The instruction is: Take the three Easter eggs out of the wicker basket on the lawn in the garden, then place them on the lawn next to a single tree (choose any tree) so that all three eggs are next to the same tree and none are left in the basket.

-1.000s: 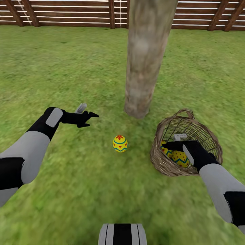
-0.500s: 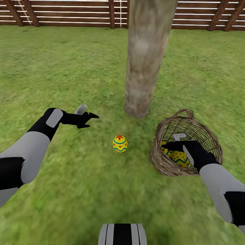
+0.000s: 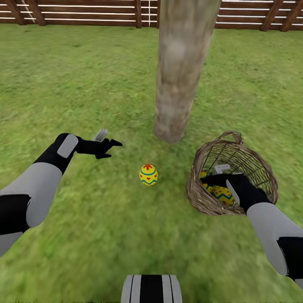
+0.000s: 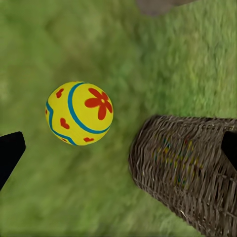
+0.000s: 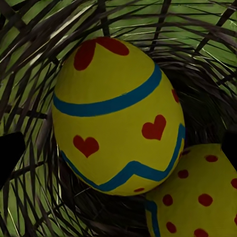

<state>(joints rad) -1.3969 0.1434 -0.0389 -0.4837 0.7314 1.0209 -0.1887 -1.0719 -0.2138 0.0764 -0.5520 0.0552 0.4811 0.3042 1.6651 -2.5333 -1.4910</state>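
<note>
One yellow Easter egg (image 3: 148, 175) with a red flower lies on the lawn (image 3: 84, 84) just in front of the tree trunk (image 3: 173, 84); it also shows under my left hand (image 4: 79, 112). My left gripper (image 3: 111, 149) hovers open to that egg's left, above the grass. The wicker basket (image 3: 252, 168) stands right of the trunk. My right gripper (image 3: 206, 182) reaches into it, open, fingers either side of a heart-painted egg (image 5: 118, 116). A dotted egg (image 5: 197, 197) lies beside that one. Both basket eggs (image 3: 222, 193) show partly under my right hand.
A brown slat fence (image 3: 84, 12) closes the lawn at the back. Open grass spreads left of the trunk and in front of my base (image 3: 151, 289). The basket's woven wall (image 4: 187, 168) stands close to the egg on the grass.
The head view has tilted slightly, so the whole picture shifted. Both arms and the eggs hold about the same places.
</note>
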